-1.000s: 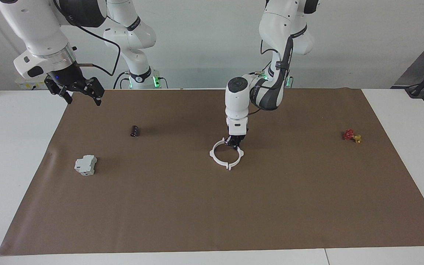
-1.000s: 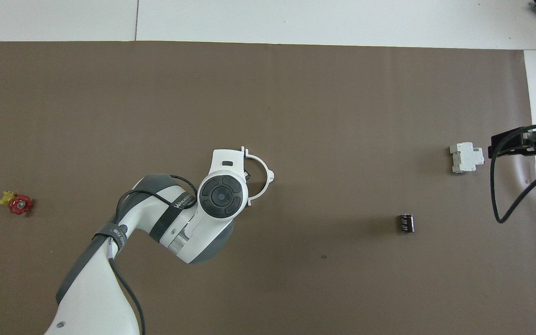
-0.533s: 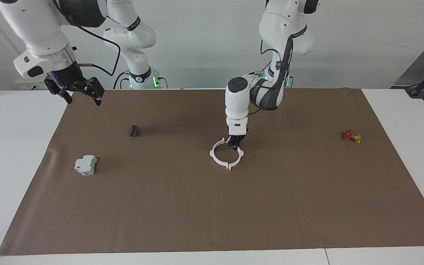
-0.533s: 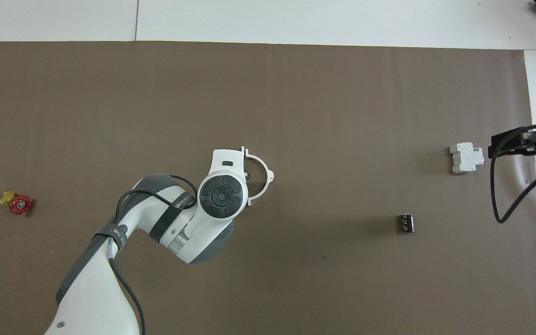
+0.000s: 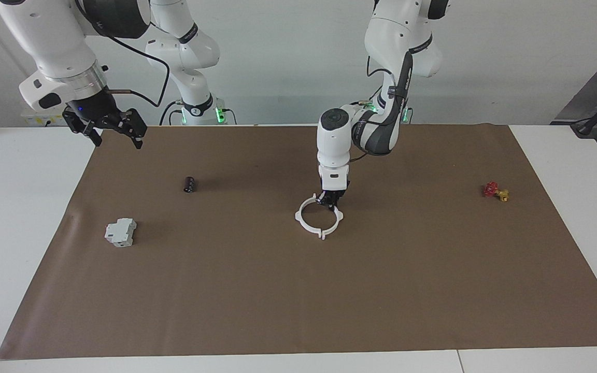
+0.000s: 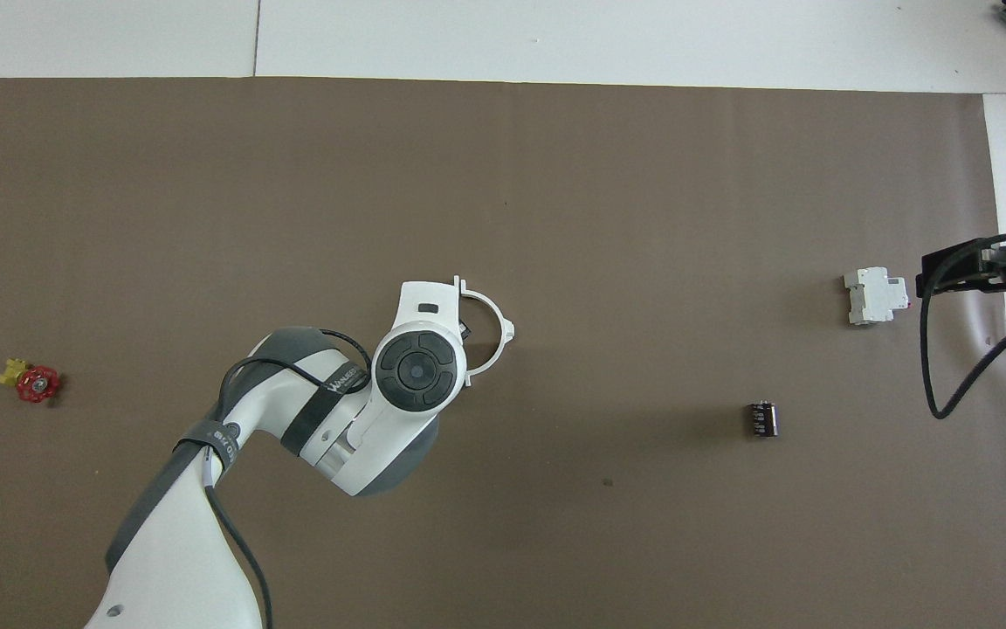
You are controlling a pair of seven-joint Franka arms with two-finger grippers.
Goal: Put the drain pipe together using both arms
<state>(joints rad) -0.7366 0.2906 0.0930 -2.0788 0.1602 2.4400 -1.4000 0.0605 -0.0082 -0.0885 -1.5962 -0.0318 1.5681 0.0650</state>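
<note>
The drain pipe shows as one white ring with outer tabs, its two half-ring arcs joined, at the middle of the brown mat. My left gripper points straight down and is shut on the ring's rim, on the side nearest the robots. Whether the ring rests on the mat or hangs just above it I cannot tell. In the overhead view the left wrist covers half of the drain pipe. My right gripper waits open and holding nothing, high over the mat's edge at the right arm's end.
A grey-white boxy block and a small black cylinder lie toward the right arm's end. A red-and-yellow valve piece lies toward the left arm's end.
</note>
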